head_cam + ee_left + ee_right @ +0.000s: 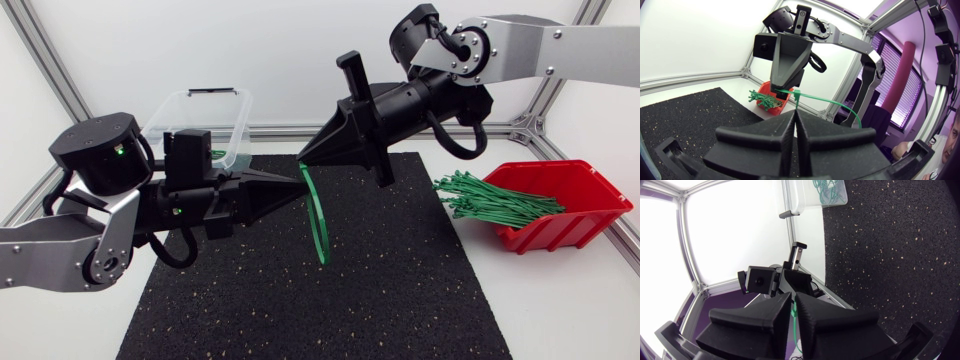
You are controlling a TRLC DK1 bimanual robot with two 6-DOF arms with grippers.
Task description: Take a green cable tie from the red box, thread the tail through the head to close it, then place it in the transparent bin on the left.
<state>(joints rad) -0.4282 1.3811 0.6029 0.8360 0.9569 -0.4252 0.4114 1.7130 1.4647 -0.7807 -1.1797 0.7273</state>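
A green cable tie (320,225) hangs in a loop above the black mat (400,290), between my two grippers. My left gripper (298,186) is shut on it; in the left wrist view the tie's head (796,95) sticks up from the fingertips and the strap (840,104) curves off to the side. My right gripper (302,157) meets it from above, fingers closed on the tie (795,314). The red box (555,205) with several green ties (490,200) is at the right. The transparent bin (200,125) stands at the back left.
The bin (820,195) holds a few green ties. The box's ties stick out over its front lip toward the mat's right edge. The aluminium frame rails (60,80) run along the table's back and sides.
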